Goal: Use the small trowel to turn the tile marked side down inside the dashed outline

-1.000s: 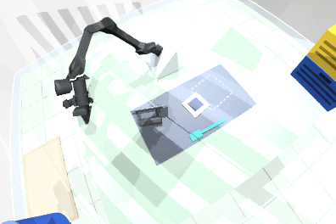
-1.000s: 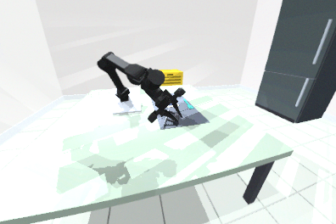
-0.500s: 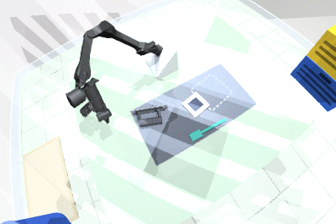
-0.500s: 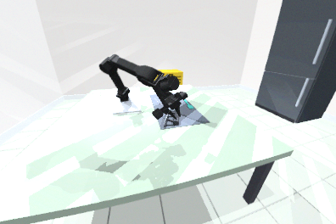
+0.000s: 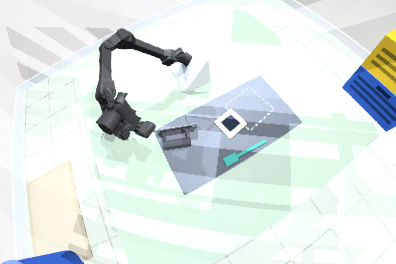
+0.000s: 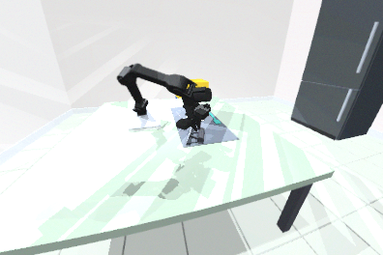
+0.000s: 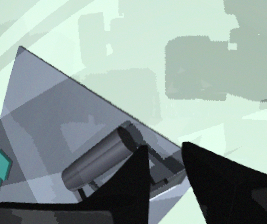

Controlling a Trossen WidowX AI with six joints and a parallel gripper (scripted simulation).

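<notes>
A turquoise trowel (image 5: 230, 159) (image 6: 216, 119) (image 7: 1, 165) and, in the top view only, a dark-centred white square tile (image 5: 219, 122) lie on a grey mat (image 5: 192, 176) (image 6: 220, 135) (image 7: 39, 95), the tile beside the dashed outline. A dark cradle (image 5: 176, 144) (image 6: 198, 139) (image 7: 99, 160) stands nearer the black end effector (image 5: 131, 126) (image 6: 194, 124) (image 7: 164, 149), slightly open, empty.

Looks like a kitchen! A tall dark-grey two-door refrigerator (image 6: 338, 59) stands at right in the exterior view.
</notes>
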